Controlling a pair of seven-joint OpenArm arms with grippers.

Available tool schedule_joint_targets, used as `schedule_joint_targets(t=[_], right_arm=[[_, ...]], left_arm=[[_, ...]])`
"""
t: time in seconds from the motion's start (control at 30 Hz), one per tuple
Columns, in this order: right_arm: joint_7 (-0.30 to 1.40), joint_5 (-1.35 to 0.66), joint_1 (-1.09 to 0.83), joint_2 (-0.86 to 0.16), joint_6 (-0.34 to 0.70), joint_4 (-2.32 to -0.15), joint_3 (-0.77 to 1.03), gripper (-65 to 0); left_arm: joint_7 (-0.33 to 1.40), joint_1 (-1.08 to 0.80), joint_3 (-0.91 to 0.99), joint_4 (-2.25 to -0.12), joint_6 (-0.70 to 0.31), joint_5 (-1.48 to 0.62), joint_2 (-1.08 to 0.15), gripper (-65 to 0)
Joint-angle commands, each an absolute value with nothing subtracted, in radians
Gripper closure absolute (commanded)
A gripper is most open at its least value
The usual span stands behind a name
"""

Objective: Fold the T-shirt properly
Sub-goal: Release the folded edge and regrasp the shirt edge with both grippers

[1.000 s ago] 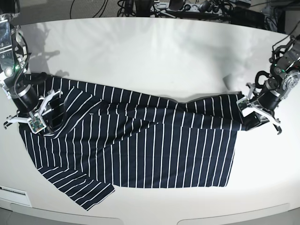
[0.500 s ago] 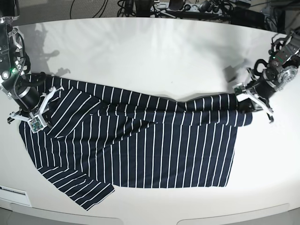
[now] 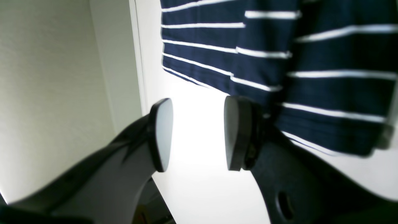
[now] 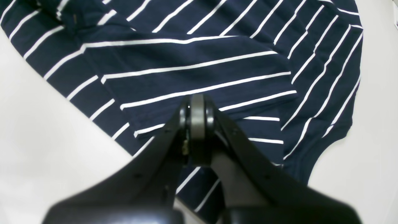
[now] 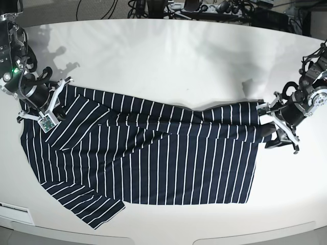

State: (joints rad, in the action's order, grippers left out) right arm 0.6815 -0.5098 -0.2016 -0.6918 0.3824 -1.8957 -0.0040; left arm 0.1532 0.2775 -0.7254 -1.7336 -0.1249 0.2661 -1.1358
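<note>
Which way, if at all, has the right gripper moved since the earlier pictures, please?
Yes: the right gripper has moved down and to the side.

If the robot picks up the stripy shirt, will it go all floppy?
Probably yes: the striped T-shirt lies in soft folds and creases, so it would likely droop from wherever it's held. It looks like thin cloth, so it's probably light for its size. It likely won't roll, since it lies spread out flat.

The right gripper (image 4: 196, 99), its fingers together, is in front of the striped T-shirt (image 4: 192, 74), rumpled in overlapping layers.
</note>
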Motion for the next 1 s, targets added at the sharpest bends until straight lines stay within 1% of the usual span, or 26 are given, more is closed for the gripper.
schedule_joint_targets(t=[0.0,0.07,0.1,0.13,0.2,0.23,0.3,0.37,0.47,0.53,0.67,0.77,0.9,0.97], right_arm=[[0.659,-0.517,-0.188,-0.710,0.378,-1.908,0.006,0.0],[0.659,-0.517,-0.187,-0.710,0.377,-1.908,0.006,-3.1],[0.651,-0.517,-0.187,-0.710,0.365,-1.908,0.006,-3.9],[0.647,-0.517,-0.188,-0.710,0.342,-1.908,0.006,-3.7],[0.639,-0.517,-0.188,-0.710,0.284,-1.908,0.006,0.0],[0.639,-0.512,-0.188,-0.710,0.274,-1.908,0.006,0.0],[0.625,-0.493,-0.188,-0.709,0.277,-1.908,0.006,0.0],[0.621,-0.493,-0.188,-0.709,0.278,-1.908,0.006,0.0],[0.621,-0.489,-0.188,-0.709,0.294,-1.905,0.006,0.0],[0.604,-0.490,-0.188,-0.709,0.298,-1.890,0.006,0.0],[0.526,-0.461,-0.187,-0.709,0.319,-1.826,0.006,0.0],[0.507,-0.438,-0.162,-0.709,0.303,-1.777,0.006,0.0],[0.512,-0.446,-0.113,-0.709,0.305,-1.736,0.006,0.0],[0.522,-0.449,-0.105,-0.706,0.327,-1.729,0.006,0.0]], left_arm=[[0.150,0.313,-0.710,-1.743,-0.101,0.268,-1.163,-28.0],[0.167,0.330,-0.710,-1.743,-0.095,0.196,-1.164,-27.9],[0.186,0.330,-0.710,-1.746,-0.074,0.119,-1.164,-26.2],[0.215,0.329,-0.710,-1.753,-0.062,0.030,-1.164,-20.8],[0.272,0.327,-0.710,-1.775,-0.058,-0.127,-1.164,-3.1],[0.280,0.327,-0.710,-1.784,-0.056,-0.177,-1.164,0.0],[0.279,0.327,-0.710,-1.791,-0.058,-0.216,-1.164,0.0],[0.287,0.327,-0.710,-1.792,-0.090,-0.258,-1.164,0.0],[0.302,0.327,-0.710,-1.792,-0.210,-0.323,-1.164,0.0],[0.301,0.327,-0.710,-1.791,-0.248,-0.328,-1.163,0.0],[0.301,0.327,-0.710,-1.763,-0.249,-0.327,-1.161,0.0],[0.293,0.327,-0.710,-1.716,-0.247,-0.327,-1.148,0.0],[0.293,0.327,-0.710,-1.644,-0.248,-0.327,-1.085,0.0],[0.293,0.327,-0.710,-1.599,-0.253,-0.328,-1.042,0.0]])
